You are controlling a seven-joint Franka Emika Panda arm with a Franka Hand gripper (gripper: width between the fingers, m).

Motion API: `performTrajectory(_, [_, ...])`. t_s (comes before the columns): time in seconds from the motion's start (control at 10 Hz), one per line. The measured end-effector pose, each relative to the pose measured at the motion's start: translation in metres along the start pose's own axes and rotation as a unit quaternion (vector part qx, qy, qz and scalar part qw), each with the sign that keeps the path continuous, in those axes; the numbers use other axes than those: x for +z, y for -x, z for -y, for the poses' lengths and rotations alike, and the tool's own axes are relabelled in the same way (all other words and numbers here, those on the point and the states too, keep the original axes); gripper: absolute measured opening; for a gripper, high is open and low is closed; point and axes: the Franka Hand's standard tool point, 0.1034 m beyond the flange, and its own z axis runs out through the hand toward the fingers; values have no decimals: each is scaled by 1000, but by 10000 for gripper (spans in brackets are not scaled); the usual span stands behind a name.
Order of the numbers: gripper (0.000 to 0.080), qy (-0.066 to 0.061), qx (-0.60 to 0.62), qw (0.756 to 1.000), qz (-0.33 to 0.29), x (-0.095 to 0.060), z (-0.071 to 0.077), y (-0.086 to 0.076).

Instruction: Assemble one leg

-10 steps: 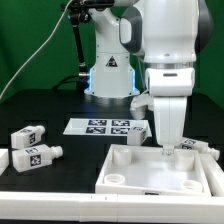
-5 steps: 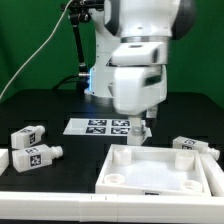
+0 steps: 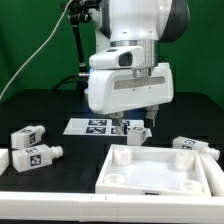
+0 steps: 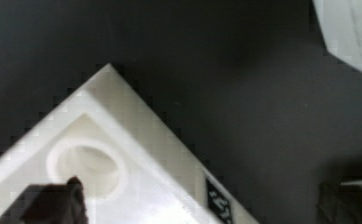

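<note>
A white leg (image 3: 138,133) with a black-and-white tag lies just behind the far corner of the white square tabletop (image 3: 160,172). My gripper (image 3: 132,126) hangs right above it, jaws wide apart and empty. In the wrist view the tabletop corner (image 4: 89,140) with its round hole fills the space between my fingers (image 4: 50,203), and the tabletop's own tag (image 4: 219,195) shows on its side. Two more legs (image 3: 27,136) (image 3: 35,155) lie at the exterior view's left. Another leg (image 3: 196,147) lies at the right.
The marker board (image 3: 98,125) lies on the black table behind the tabletop, partly under my gripper. The robot base (image 3: 108,75) stands at the back. A blurred white shape (image 4: 352,30) shows at the edge of the wrist view.
My arm has moved from above the tabletop's right side to the exterior view's left and back. It now hangs over the leg behind the tabletop's far corner. The wrist has turned.
</note>
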Motion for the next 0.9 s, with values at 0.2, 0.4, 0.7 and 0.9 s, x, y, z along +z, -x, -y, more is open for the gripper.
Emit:
performTrajectory(0.2, [649,-1,73,997,-1,1,-3,2])
performTrajectory(0.4, [649,6,215,976,-8,0,-18,26])
performTrajectory(0.7, [649,6,409,913,-12,7,0,39])
performTrajectory(0.9, [649,3,469,883,-12,9,-1,41])
